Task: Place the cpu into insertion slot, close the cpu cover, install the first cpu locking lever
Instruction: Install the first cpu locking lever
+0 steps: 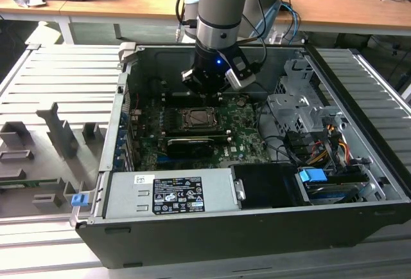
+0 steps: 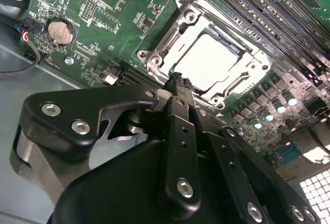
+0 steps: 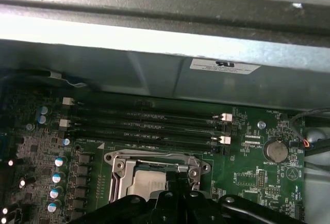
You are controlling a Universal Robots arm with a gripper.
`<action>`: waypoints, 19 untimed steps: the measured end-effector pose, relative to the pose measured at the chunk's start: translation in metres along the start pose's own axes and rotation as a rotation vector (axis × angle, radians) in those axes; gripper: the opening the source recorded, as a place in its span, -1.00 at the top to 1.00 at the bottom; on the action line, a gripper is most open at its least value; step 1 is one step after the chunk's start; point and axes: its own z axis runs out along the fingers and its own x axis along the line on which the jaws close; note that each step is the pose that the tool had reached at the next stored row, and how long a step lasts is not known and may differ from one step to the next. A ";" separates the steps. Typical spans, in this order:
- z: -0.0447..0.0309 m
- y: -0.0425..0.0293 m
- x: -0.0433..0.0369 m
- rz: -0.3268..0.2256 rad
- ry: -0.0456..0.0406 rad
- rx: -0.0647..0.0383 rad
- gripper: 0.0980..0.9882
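The cpu (image 2: 209,61) lies flat in its socket on the green motherboard (image 2: 129,22), its pale silver top showing through the big square window of the cpu cover (image 2: 180,28), a shiny grey-metal frame lying closed over it. The black pincer (image 2: 178,82) hangs just above the socket's edge, its fingertips pressed together, clamped on nothing.

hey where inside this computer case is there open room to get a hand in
Freest is the bare metal floor beside the motherboard edge, near the coin battery. The cpu cover area is crowded by the gripper; the exterior view's right is packed with cables.
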 end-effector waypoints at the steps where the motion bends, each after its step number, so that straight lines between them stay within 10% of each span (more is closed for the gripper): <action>1: 0.0000 -0.0002 0.0000 0.000 0.0000 0.000 0.98; 19: -0.0105 -0.0069 0.0008 0.000 -0.0001 0.000 0.98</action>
